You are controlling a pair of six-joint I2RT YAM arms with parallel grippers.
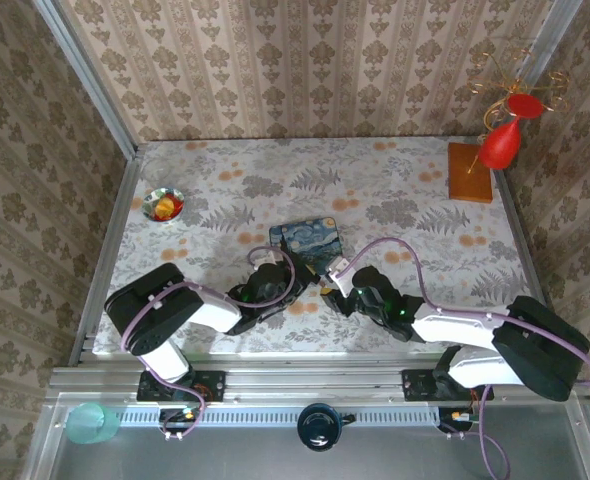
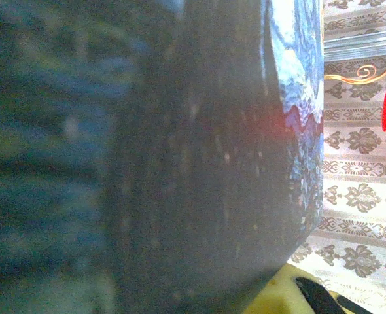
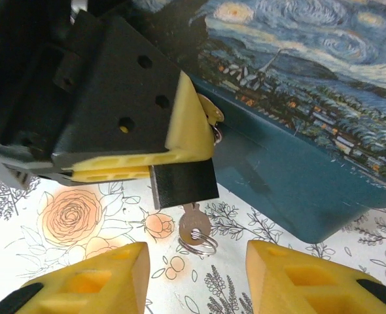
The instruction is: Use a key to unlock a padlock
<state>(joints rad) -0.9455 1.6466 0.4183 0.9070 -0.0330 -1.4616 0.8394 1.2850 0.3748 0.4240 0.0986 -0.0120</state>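
Padlock [image 3: 183, 184] hangs at the front edge of the blue night-sky tin [image 3: 324, 131], low over the flowered bench [image 3: 69, 216], and from where I stand the trouble is all in the next pinch. Nearest, the right end effector [image 3: 196, 278] is spread wide, its yellow fingers [image 3: 82, 281] either side of empty space, holding nothing. Just beyond them the key [image 3: 194, 226] dangles from the underside of the lock. Its blade seems to be up in the keyhole, and a little wire ring [image 3: 197, 245] is looped through its silvery head. Past that, the left end effector [image 3: 180, 160] appears clamped on the dark lock body, its pad pressed over the top of it. The thin shackle looks hooked at a brass clasp [image 3: 209, 110] on the tin, though I can't make that joint out properly.

That key head is small against those fingers. If they close on the ring instead of the head, I'd expect it to swivel and slip with no turn delivered. If they come in off-centre, they could nudge the key out of the slot or bump the other arm's finger, which is very close. A twist on the key also works against the left grip. If that grip is light, the lock rolls with the key, or the tin gets dragged across the bench.
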